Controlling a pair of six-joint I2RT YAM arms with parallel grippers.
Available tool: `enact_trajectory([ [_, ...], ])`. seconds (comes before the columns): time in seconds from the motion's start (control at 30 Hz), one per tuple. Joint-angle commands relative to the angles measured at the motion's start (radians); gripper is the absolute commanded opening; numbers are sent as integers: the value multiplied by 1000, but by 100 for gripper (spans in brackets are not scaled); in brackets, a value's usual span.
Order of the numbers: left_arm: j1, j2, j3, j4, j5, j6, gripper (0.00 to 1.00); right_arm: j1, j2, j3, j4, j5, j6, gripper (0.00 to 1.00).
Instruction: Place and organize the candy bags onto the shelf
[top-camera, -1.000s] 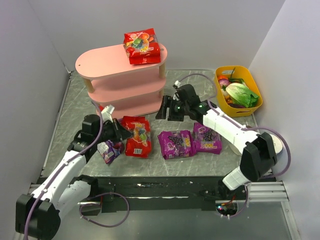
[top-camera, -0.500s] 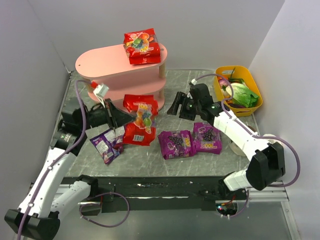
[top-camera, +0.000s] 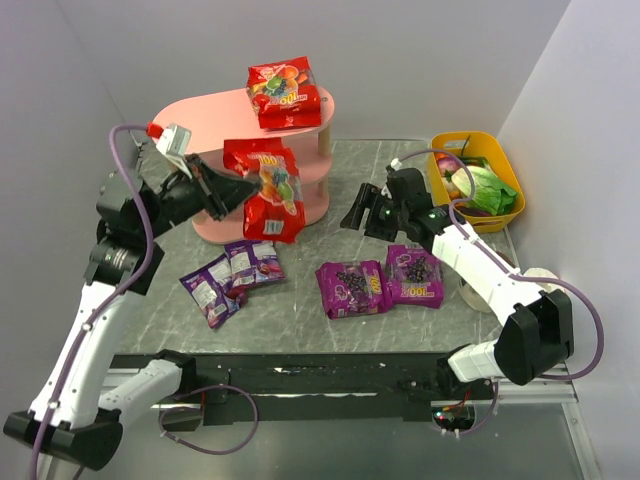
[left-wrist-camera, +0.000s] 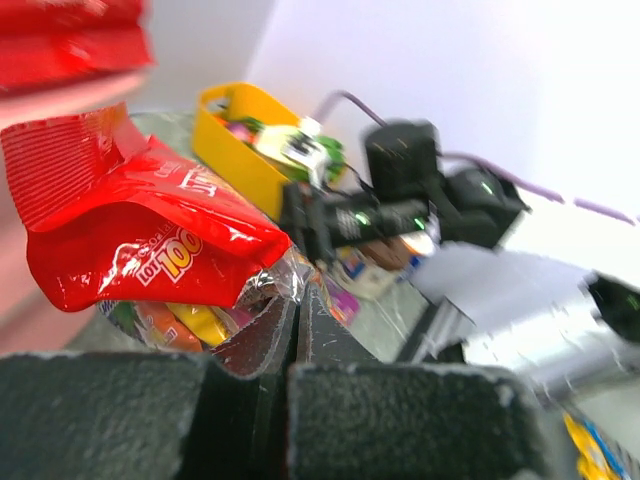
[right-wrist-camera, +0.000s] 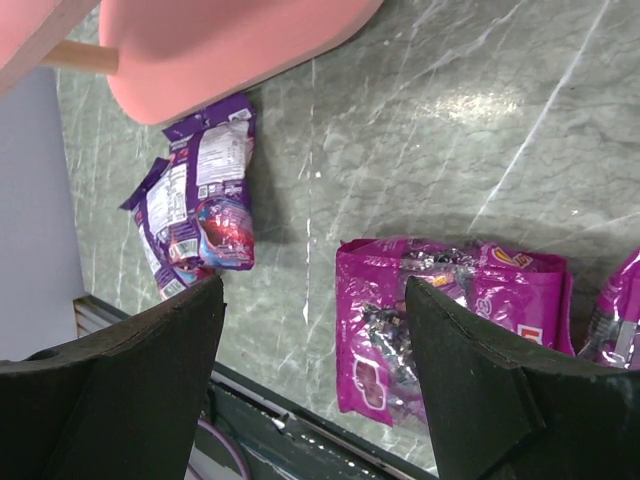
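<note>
**Left claw holds a red candy bag up by the shelf; right claw hangs open over the table**

The left gripper (top-camera: 236, 190) is clenched on one edge of a red candy bag (top-camera: 266, 188). In the left wrist view the two dark fingers (left-wrist-camera: 240, 350) meet on the bag's clear, crinkled strip, where coloured sweets show through. This view makes the print on the held bag (left-wrist-camera: 130, 225) readable: a large "100" in yellow and white. The smaller words above it are blurred.

From above, the held bag hangs in front of the upper tiers of the pink shelf (top-camera: 200, 118). Whether it touches the shelf cannot be told. A second red bag (top-camera: 284, 92) lies flat on the top tier with fruit pictures and digits ending in "00".

The right gripper (top-camera: 358, 212) hovers above the table with its fingers (right-wrist-camera: 130, 370) spread wide and nothing between them. Its wrist camera looks down on two blue-violet bags (right-wrist-camera: 205, 195) overlapping each other just beside the shelf's base (right-wrist-camera: 230, 50). They show white label panels too small to read. One magenta-purple grape bag (right-wrist-camera: 450, 300) lies near them.

The top view shows in full what the right wrist camera shows in part: both magenta-purple bags (top-camera: 352, 288) lie side by side and touching. A yellow tub (top-camera: 482, 143) of green vegetables (top-camera: 485, 188) stands at the far right.
</note>
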Motion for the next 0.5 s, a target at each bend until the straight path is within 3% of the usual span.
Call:
enact_trajectory([
  [0.0,6,26,143,147,-156,12,1,-19,-44,-12,13,9,-8,80],
  [0.47,99,189,441,75,-187,86,1,-79,-39,-13,10,-17,-27,80],
])
